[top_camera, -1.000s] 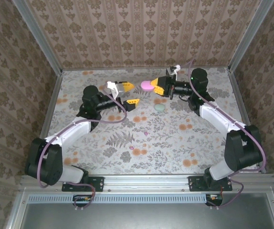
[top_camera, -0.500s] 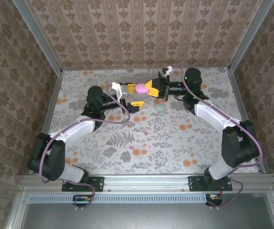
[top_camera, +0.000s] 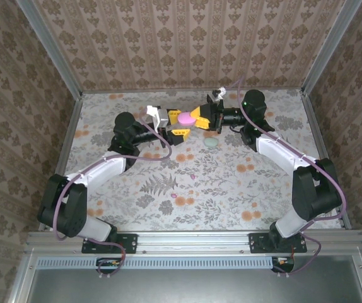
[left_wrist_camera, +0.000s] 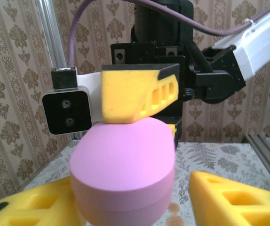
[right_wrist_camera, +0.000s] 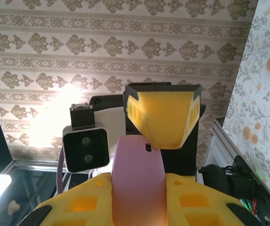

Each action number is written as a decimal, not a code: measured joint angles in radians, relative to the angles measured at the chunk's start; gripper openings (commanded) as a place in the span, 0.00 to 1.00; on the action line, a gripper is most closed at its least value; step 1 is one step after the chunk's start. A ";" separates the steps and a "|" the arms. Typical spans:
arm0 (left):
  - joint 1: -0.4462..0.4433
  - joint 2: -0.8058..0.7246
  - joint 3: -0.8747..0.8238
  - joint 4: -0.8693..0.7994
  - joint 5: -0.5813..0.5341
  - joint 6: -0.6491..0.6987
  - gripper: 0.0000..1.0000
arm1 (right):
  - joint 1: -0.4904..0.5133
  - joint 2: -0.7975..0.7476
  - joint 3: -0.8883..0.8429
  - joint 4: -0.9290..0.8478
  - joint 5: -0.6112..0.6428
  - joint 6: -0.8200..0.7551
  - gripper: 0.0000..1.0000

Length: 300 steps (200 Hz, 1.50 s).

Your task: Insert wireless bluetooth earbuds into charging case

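Clamping right gripper (top_camera: pixel 195 118) on pink case (top_camera: pixel 186 117), holding it aloft near the far edge of the table (top_camera: pixel 105 107), bracketing it with left gripper (top_camera: pixel 177 124) parted, gap showing one side, leaving pink earbud (top_camera: pixel 192 177) lying well inside the edges

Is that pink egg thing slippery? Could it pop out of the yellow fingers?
Probably slippery: the pink case looks smooth and rounded, so it could squirt from the right gripper's pinch. It seems stiff, showing no dent under that pinch. Set down, it might rock.
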 measured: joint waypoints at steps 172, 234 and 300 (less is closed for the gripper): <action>0.006 0.026 0.000 0.163 -0.013 -0.140 0.52 | 0.003 0.059 -0.021 0.251 0.003 0.148 0.22; 0.006 0.027 0.000 0.172 -0.016 -0.143 0.58 | 0.003 0.064 -0.027 0.316 0.012 0.203 0.21; 0.006 0.027 0.002 0.167 -0.018 -0.143 0.51 | 0.003 0.064 -0.035 0.367 0.026 0.230 0.21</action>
